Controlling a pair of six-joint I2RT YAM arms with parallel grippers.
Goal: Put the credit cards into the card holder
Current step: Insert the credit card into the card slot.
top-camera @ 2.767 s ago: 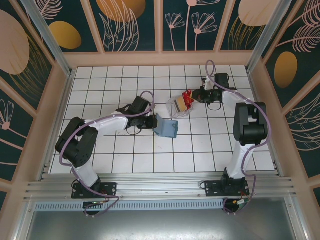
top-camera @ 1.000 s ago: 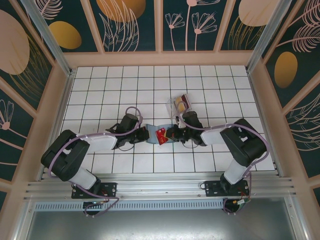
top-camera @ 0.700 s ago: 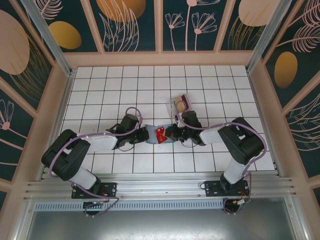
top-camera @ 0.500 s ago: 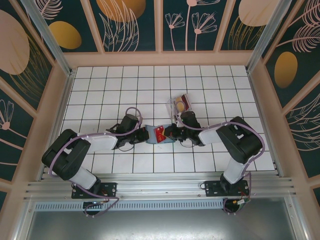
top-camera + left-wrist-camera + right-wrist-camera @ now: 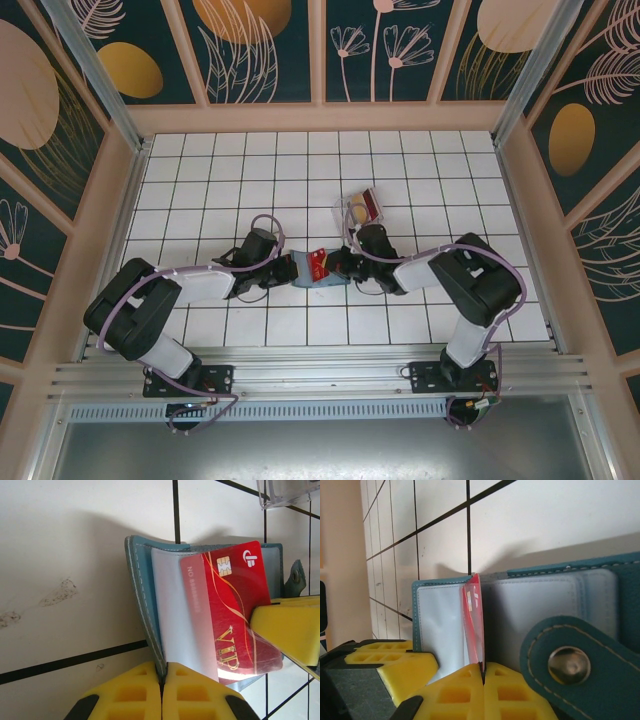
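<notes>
White tiled table (image 5: 200,180), black grout lines. Teal card holder (image 5: 141,595), open at mid-table between the two grippers; its grey inner face carries clear sleeves. Clear plastic box (image 5: 360,208) just beyond it, cut off at the top edge of the left wrist view; contents too small to read. Red credit card (image 5: 235,615), one strip under a sleeve: gold "VIP", a chip, a white logo, and "NO 8888…" blurred beneath the plastic. Left gripper (image 5: 161,677), pads pressed together on the card holder's edge. Right gripper (image 5: 483,672), pads pinching the red credit card. Snap strap (image 5: 570,662), partly cropped.
</notes>
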